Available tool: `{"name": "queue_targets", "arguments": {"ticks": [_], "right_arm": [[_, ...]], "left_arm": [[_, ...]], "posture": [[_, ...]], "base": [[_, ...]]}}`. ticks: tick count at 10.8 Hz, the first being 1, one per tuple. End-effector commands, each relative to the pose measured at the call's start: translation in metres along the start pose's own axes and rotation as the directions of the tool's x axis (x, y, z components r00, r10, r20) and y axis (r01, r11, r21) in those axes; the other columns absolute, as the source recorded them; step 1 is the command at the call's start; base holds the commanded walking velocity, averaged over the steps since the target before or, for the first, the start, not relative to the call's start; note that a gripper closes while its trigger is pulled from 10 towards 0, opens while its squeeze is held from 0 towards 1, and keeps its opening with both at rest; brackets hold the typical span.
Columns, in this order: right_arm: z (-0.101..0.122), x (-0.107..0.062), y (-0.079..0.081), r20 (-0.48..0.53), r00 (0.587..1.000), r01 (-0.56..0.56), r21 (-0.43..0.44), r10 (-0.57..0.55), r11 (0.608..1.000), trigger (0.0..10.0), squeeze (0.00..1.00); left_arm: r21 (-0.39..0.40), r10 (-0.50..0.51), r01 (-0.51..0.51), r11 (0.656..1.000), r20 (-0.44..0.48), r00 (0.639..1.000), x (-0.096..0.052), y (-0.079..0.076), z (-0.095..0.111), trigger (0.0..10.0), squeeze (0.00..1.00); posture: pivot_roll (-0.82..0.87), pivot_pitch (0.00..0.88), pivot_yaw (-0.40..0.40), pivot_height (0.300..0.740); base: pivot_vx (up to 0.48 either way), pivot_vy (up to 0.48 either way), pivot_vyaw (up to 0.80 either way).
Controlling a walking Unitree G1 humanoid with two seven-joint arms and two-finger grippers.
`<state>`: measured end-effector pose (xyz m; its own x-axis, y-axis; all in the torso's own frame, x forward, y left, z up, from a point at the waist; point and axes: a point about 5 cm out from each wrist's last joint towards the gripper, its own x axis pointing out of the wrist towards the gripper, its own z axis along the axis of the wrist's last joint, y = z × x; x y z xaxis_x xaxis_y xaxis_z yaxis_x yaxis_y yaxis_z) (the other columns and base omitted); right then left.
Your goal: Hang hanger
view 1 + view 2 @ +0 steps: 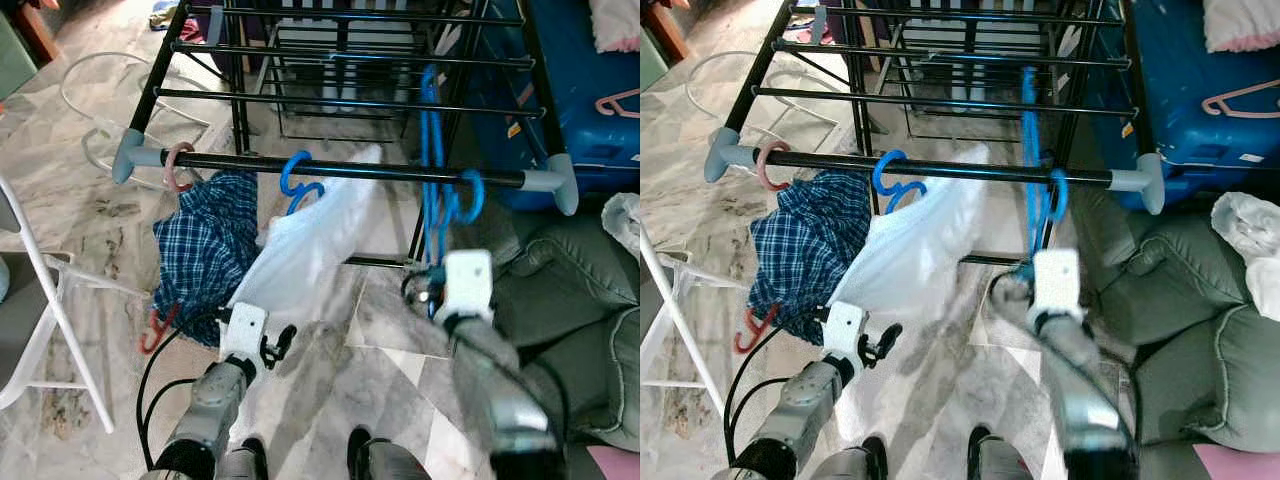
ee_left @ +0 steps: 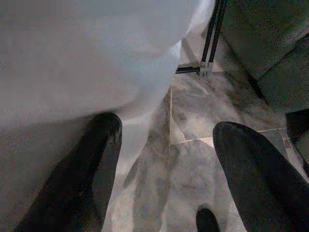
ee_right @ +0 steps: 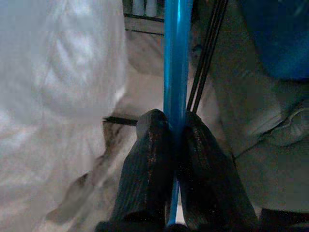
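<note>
The right tool (image 3: 176,140) pinches the blue hanger (image 1: 432,150), whose hook seems already over the black rail (image 1: 340,168), so it should lower gently and only then let go, while the left tool (image 2: 164,159) waits spread, low beside the white garment (image 1: 300,250).

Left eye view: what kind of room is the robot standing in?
Probably a laundry corner of a home. A black drying rack holds a plaid shirt and a white garment on hangers, over a marble floor, with a grey sofa alongside.
</note>
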<state>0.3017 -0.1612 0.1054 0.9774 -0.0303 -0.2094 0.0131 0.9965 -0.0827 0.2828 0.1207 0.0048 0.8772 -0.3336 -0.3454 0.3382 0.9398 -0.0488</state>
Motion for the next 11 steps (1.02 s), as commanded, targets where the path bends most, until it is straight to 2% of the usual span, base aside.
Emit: {"name": "queue_targets", "arguments": {"ticks": [1, 3, 6, 8, 11], "right_arm": [[-0.003, 0.003, -0.003, -0.034, 0.999, 0.011, 0.02, -0.011, 1.0, 10.0, 0.0], [-0.001, 0.023, 0.001, -0.117, 0.993, -0.005, 0.111, 0.018, 0.994, 10.0, 0.0], [0.01, 0.042, 0.014, -0.15, 0.987, -0.035, 0.155, 0.058, 0.987, 10.0, 0.0], [0.002, 0.046, 0.019, -0.195, 0.978, -0.045, 0.18, 0.081, 0.983, 10.0, 0.0], [-0.014, 0.039, 0.021, -0.23, 0.97, -0.041, 0.187, 0.084, 0.981, 10.0, 0.0]], "left_arm": [[0.003, 0.0, 0.0, 1.0, -0.033, 0.999, -0.003, -0.001, -0.009, 10.0, 0.0], [-0.001, 0.007, -0.007, 1.0, -0.032, 0.999, -0.003, 0.0, -0.009, 10.0, 0.0], [-0.002, 0.015, -0.015, 1.0, -0.033, 0.999, -0.004, 0.001, -0.01, 10.0, 0.0], [-0.003, 0.024, -0.025, 1.0, -0.033, 0.999, -0.006, 0.003, -0.012, 10.0, 0.0], [-0.003, 0.031, -0.031, 1.0, -0.048, 0.998, -0.009, 0.004, -0.016, 10.0, 0.0]], "posture": [[-0.09, 0.201, 0.015, 0.74], [-0.08, 0.195, 0.007, 0.74], [-0.05, 0.193, -0.001, 0.74], [-0.05, 0.193, -0.002, 0.74], [-0.04, 0.204, -0.002, 0.74]], "base": [[0.0, 0.0, 0.0], [0.0, 0.0, 0.0], [0.0, 0.0, 0.0], [0.0, 0.0, 0.0], [0.0, 0.0, 0.0]]}}
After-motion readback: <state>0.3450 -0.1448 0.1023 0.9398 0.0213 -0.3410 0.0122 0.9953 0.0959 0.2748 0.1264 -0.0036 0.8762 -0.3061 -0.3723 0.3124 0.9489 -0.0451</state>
